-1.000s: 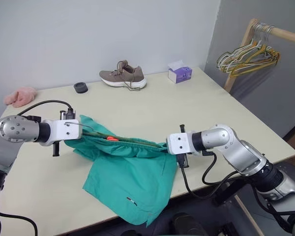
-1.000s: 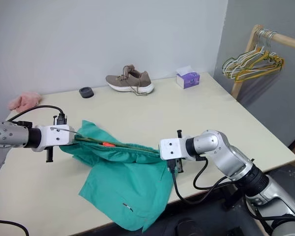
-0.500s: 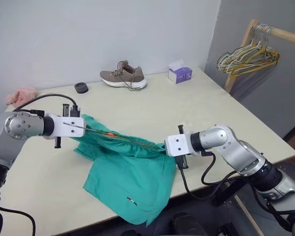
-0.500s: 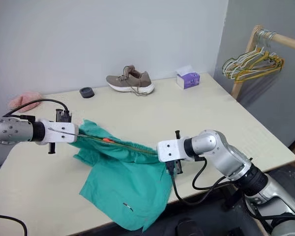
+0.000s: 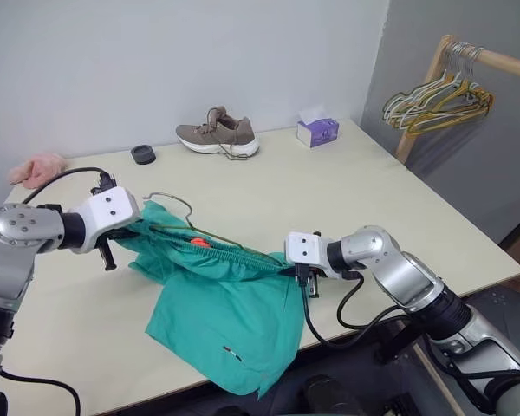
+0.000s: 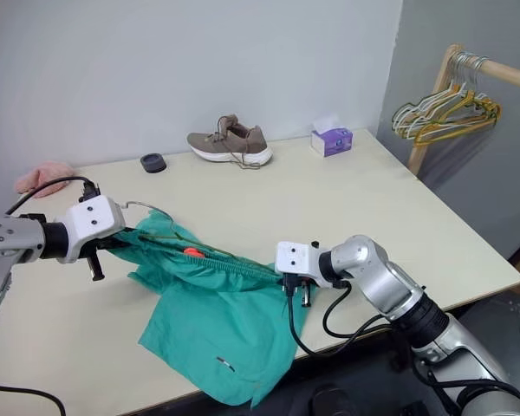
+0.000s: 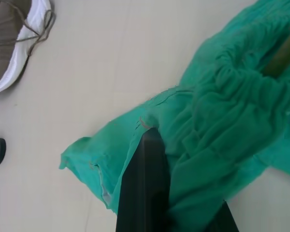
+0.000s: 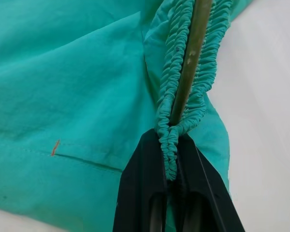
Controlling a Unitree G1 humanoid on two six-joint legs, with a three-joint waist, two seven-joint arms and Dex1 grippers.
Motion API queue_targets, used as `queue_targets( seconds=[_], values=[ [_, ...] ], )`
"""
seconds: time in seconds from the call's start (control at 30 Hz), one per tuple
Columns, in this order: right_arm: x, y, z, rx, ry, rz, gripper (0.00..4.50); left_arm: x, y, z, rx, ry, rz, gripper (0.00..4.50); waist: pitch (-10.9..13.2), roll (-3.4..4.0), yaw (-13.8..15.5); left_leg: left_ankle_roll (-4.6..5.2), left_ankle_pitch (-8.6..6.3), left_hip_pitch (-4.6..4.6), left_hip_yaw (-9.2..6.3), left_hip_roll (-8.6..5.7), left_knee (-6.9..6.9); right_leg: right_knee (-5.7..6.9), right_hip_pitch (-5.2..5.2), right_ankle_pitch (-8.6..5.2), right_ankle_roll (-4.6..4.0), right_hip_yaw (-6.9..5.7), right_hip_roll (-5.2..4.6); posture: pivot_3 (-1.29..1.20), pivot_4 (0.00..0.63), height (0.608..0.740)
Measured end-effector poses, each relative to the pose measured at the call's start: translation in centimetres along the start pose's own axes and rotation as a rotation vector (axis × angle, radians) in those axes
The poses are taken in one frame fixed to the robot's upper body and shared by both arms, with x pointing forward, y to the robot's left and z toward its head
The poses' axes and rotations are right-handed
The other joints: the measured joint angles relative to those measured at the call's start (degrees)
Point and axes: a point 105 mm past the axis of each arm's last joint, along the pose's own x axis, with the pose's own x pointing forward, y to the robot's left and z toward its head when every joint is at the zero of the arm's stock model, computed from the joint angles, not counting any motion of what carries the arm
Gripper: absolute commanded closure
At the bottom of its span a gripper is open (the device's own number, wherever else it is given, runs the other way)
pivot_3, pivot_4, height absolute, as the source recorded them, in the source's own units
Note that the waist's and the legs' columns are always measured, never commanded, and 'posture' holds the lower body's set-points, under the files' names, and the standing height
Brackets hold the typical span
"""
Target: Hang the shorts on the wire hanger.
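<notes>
Both pairs of my black fingers are pinched tight: right gripper (image 8: 176,145) on the teal-green gathered shorts (image 5: 234,312) waistband, left gripper (image 5: 132,232) on their far end; thin grey-olive wire hanger (image 5: 175,203) threaded through, over the cream table (image 5: 347,182); seating and straightening remain, I reckon.

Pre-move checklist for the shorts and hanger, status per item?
1. Right claw shut on the waistband of the shorts: ok, pinched between the fingers.
2. Left claw shut on the other end of the shorts: ok, a black finger is buried in the fabric.
3. Wire hanger inside the waistband: ok at the right claw, where the wire runs through the gathered band; elsewhere cannot tell.
4. Hook free of the fabric: ok, it sticks out near the left claw.
5. Shorts fully on the table: not ok, one leg hangs over the near edge.
6. Shoe away from the shorts: ok.
</notes>
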Motion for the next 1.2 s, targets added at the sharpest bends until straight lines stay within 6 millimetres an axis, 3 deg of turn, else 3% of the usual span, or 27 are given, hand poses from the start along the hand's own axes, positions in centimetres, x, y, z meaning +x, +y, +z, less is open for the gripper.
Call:
queue_targets(
  seconds=[0.3, 0.47, 0.77, 0.97, 1.2],
  values=[
    [-3.1, 0.0, 0.4, -0.027, -0.022, 0.024, 4.48, 0.3, -0.2, 0.4, 0.276, 0.040, 0.015, 4.50, 0.0, 0.01, 0.6, 0.00, 0.00, 0.00, 0.03, 0.00, 0.00, -0.03, 0.01, -0.01, 0.01, 0.00, -0.01, -0.23, 0.000, 0.740],
    [-4.5, -1.4, 1.2, -0.069, -0.024, -0.024, 4.48, 0.2, 0.3, 0.8, 0.403, 0.057, 0.063, 4.50, 0.0, 0.00, 0.6, 0.00, 0.00, 0.00, 0.04, 0.01, -0.02, -0.02, 0.00, -0.01, 0.01, 0.00, -0.01, -0.23, 0.000, 0.740],
    [-3.6, -0.6, 1.9, -0.087, -0.041, 0.011, 4.48, 0.2, 1.4, 0.9, 0.474, 0.093, 0.111, 4.50, 0.0, 0.01, 1.4, 0.01, 0.00, -0.01, 0.07, 0.00, -0.01, -0.02, 0.00, -0.01, 0.02, 0.01, -0.01, -0.23, 0.000, 0.740],
    [-2.8, -1.2, 2.1, -0.035, -0.049, -0.046, 2.70, -0.8, 2.3, -1.5, 0.388, 0.211, 0.119, 4.50, 0.0, 0.01, 1.4, 0.01, 0.00, 0.00, 0.06, 0.00, -0.01, 0.01, -0.02, -0.01, 0.01, 0.00, 0.00, -0.24, 0.000, 0.740],
    [-3.5, -0.8, 1.9, -0.050, -0.023, -0.064, 0.29, -0.8, 2.4, -1.8, 0.371, 0.232, 0.127, 4.50, 0.0, 0.00, 1.8, 0.01, -0.01, -0.03, 0.03, -0.01, -0.02, -0.03, -0.01, -0.01, 0.02, -0.02, -0.02, -0.25, 0.000, 0.740]
  ],
)
